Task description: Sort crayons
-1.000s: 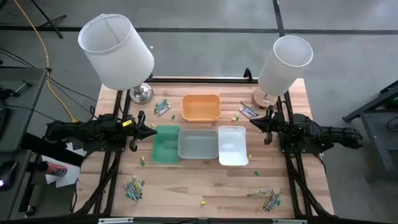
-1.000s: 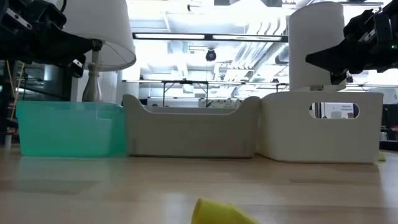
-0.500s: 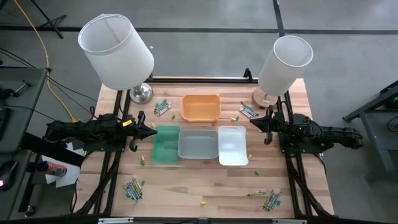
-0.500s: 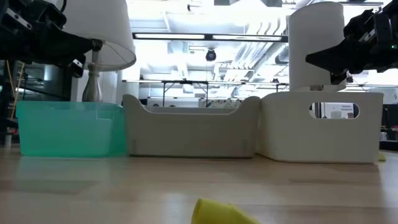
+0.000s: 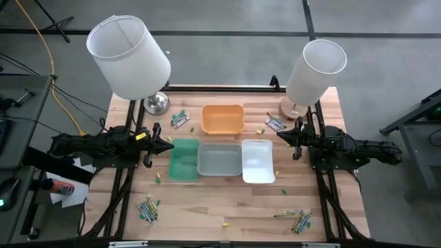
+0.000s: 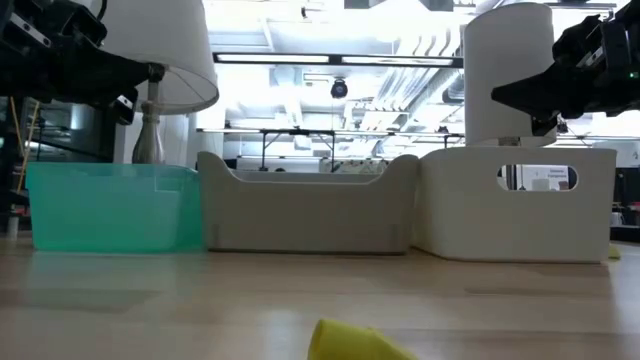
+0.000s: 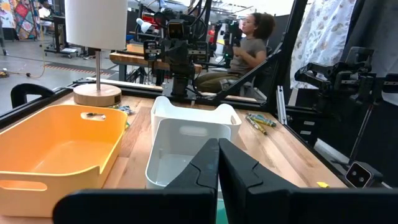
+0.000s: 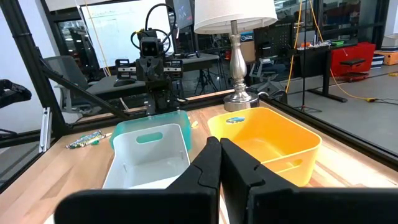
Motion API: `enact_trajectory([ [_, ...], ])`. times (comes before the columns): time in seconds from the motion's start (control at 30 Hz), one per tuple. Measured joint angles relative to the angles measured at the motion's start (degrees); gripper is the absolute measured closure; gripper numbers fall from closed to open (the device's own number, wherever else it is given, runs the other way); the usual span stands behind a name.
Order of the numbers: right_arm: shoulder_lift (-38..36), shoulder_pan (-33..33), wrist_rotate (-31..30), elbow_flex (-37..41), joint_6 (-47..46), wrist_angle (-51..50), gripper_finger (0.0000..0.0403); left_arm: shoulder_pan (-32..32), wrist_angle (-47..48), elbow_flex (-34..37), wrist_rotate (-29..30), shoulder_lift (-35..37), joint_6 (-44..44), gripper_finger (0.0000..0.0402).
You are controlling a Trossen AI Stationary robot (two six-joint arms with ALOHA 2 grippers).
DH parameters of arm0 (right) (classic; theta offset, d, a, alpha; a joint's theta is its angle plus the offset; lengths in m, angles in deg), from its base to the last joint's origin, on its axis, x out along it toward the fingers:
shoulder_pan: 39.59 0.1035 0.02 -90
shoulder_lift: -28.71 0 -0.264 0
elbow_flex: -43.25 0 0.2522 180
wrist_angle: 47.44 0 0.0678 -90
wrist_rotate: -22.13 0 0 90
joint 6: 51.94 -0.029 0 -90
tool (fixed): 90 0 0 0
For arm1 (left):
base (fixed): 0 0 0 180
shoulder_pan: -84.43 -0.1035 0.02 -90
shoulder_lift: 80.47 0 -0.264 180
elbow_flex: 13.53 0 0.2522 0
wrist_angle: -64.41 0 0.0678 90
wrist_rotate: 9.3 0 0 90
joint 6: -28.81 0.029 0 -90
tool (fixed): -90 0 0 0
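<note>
Wooden worktop point(image 5: 207, 207): carries four trays in the middle and crayons all around them; nothing sorted yet, as far as visible.
Orange tray point(image 5: 222, 118): far row, alone; looks empty from above and in both wrist views.
Grey tray point(image 5: 219, 160): near row, between the green and the white one, touching both; looks empty.
White tray point(image 5: 258, 161): right end of the near row; looks empty.
Green tray point(image 5: 184, 160): left end of the near row; looks empty.
Left gripper point(image 5: 167, 145): fully shut, holding nothing, raised just beside the green tray's far left corner.
Right gripper point(image 5: 281, 136): fully shut, holding nothing, raised near the white tray's far right corner.
Crayons point(image 5: 300, 220): heap at the near right corner; other heaps at the near left point(image 5: 147, 209), left of the orange tray point(image 5: 180, 118) and right of it point(image 5: 275, 123).
Single yellow crayons: few loose ones, for example near the front edge point(image 5: 224, 224).
Progress: judged at the very start; every heap left to pick up and sort.
</note>
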Motion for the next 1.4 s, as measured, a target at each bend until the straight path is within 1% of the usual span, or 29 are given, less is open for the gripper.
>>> enact_trajectory([
  [1.13,0.0,0.0,0.0,0.0,0.0,0.1,0.0402,0.0,0.0,0.0,0.0,0.0,0.0,0.0402],
  [1.2,0.1,-0.1,-0.9,0.0,-0.4,2.0,0.0402,0.0,0.0,0.0,0.0,0.0,0.0,0.0401],
  [1.23,0.0,-0.1,-1.2,0.0,-2.9,3.7,0.0402,0.0,0.0,0.0,0.0,0.0,0.0,0.0401],
  [1.3,0.0,-0.1,-1.6,0.0,-13.6,10.7,0.0402,0.0,0.0,0.0,0.0,0.0,0.0,0.0401],
  [1.4,0.3,-0.1,-6.4,0.0,-31.1,23.2,0.0402,0.0,0.0,0.0,0.0,0.0,0.0,0.0401],
])
